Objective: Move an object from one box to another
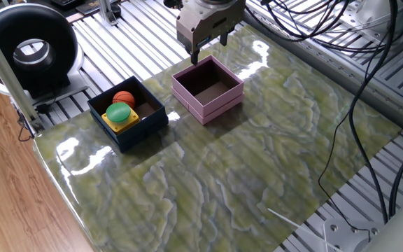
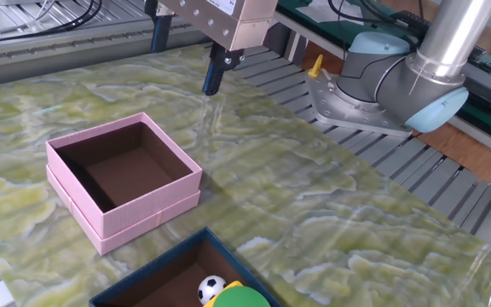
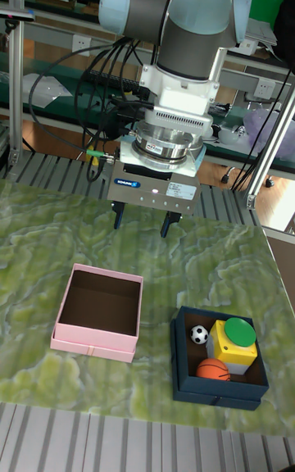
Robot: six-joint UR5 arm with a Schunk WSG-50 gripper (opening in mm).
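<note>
Hovering wide-open and empty-fingered as the gripper (image 3: 141, 222) above the worktop (image 1: 257, 154), just behind the pink box (image 3: 97, 312), with the navy box (image 3: 219, 357) holding balls and a block farther off.

Pink box (image 1: 208, 89) beside navy box (image 1: 128, 112); balls inside navy box.

Two square boxes are seen on the marbled table (image 1: 257, 161): one navy box (image 1: 128, 112) at left of frame and one pink box (image 1: 208, 88) at centre. Two balls are counted in the navy box: one orange (image 3: 213, 369), one black-and-white (image 3: 199, 334), beside one yellow block (image 3: 229, 347) with a green top.
</note>
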